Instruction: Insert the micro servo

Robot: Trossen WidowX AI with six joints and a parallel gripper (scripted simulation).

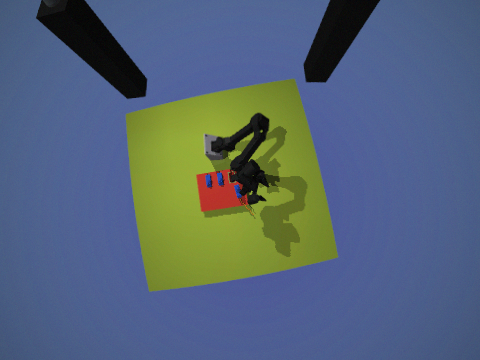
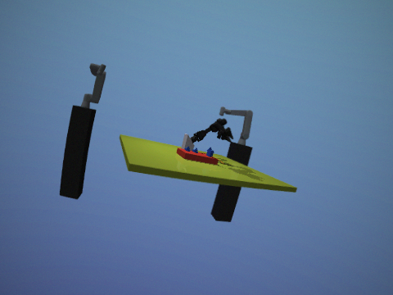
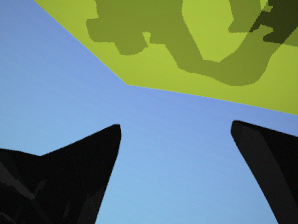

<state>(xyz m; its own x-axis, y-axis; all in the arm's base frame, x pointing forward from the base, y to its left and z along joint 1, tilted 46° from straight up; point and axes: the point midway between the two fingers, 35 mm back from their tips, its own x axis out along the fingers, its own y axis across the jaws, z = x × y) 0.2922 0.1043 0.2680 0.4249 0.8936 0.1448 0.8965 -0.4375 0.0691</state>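
The small blue micro servo (image 1: 237, 189) stood at the flat red deck's (image 1: 215, 199) right edge; its axis was unclear. The black gripper (image 1: 254, 192) hung spread, empty, above the yellow-green counter (image 1: 170, 225).

top: high, looks down | ext: far, side-on; both share table (image 1: 175, 240) | wrist: close, past claw (image 3: 176, 183)

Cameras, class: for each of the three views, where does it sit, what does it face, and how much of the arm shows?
Top: high overhead, facing down on the green mat, red deck and whole arm.
Exterior: far off, low, side-on; the arm shows small above the deck.
Wrist: on the gripper, looking past two spread fingers at mat and arm shadow.
Shared: top and exterior both show the deck's blue servos.
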